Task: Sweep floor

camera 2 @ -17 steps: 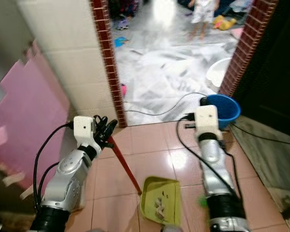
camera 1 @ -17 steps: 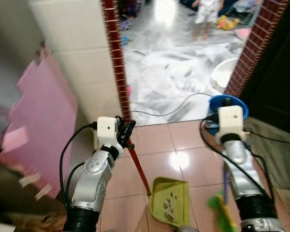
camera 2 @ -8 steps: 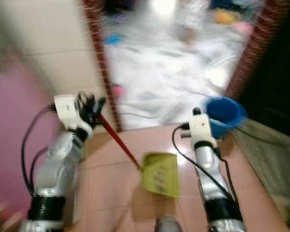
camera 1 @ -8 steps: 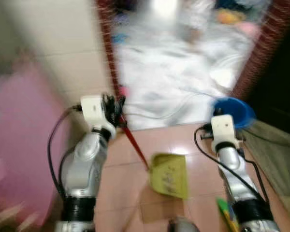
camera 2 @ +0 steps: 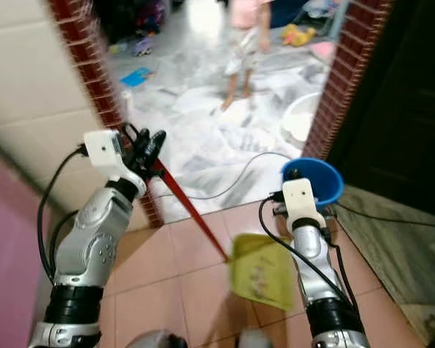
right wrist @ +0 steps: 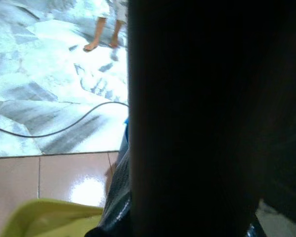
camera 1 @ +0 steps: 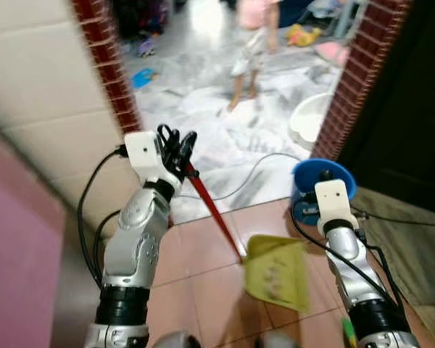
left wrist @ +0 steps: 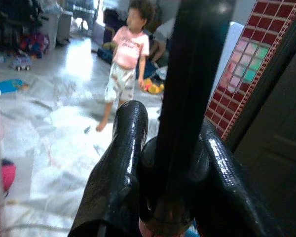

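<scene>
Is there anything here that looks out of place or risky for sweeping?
Two things stand out. A black cable lies loose across the marble floor in the doorway, where a broom could catch it. A person stands barefoot further in. The left claw holds the dustpan by its red handle.

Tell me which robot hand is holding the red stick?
The left hand. Its black fingers are shut around the dustpan's red handle, which slants down to the yellow-green pan. The right hand is over by the blue bucket.
</scene>
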{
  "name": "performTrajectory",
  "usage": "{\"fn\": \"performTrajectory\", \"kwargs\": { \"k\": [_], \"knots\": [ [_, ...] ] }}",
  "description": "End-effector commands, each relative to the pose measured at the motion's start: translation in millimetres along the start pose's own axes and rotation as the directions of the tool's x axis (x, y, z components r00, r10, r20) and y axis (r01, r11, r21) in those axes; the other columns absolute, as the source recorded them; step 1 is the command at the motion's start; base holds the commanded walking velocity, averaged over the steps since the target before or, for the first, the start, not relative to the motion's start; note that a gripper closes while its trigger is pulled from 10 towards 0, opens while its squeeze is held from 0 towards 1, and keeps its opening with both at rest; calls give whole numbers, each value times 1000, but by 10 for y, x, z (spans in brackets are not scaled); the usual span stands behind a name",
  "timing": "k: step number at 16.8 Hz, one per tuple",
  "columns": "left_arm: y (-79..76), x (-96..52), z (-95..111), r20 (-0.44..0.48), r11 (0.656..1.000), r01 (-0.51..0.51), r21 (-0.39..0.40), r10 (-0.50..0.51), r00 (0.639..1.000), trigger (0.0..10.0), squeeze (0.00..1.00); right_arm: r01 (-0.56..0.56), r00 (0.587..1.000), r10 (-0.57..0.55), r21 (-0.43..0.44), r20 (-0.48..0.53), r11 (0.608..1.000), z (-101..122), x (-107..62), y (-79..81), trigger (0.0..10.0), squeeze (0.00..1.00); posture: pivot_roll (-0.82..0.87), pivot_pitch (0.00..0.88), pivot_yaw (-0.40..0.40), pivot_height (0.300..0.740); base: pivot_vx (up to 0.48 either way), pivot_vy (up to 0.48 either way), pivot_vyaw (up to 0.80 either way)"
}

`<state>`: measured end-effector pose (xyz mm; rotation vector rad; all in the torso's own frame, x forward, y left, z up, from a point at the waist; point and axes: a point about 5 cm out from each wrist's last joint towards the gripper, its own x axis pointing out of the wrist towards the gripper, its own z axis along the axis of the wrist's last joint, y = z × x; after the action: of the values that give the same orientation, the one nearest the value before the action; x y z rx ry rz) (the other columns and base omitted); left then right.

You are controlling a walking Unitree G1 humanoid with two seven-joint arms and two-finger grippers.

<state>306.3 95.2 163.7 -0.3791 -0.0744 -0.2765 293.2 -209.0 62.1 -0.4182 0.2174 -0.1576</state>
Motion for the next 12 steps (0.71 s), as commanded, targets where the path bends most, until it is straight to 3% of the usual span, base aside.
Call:
{"fn": "performTrajectory", "kwargs": {
  "k": [1,3,7,12],
  "knots": [
    [-179,55,255,120,994,68,-84,-57,991,10000,0,0,1000,0,-19,5,1000,0,16,-32,10000,0,-47,0,68,740,472,0,0],
    [-210,90,420,171,988,77,-135,-54,984,10000,0,-8,1000,8,-20,5,1000,-5,20,-10,10000,0,-46,0,69,740,472,0,0],
    [-241,149,664,242,984,88,-157,-48,969,10000,0,-22,1000,22,-20,7,1000,-10,33,15,10000,0,-42,0,69,740,472,0,0],
    [-4,206,792,315,995,-103,-14,102,944,10000,0,-40,999,40,-14,21,999,11,36,55,10000,0,-42,0,70,740,475,0,0]
  ]
}}
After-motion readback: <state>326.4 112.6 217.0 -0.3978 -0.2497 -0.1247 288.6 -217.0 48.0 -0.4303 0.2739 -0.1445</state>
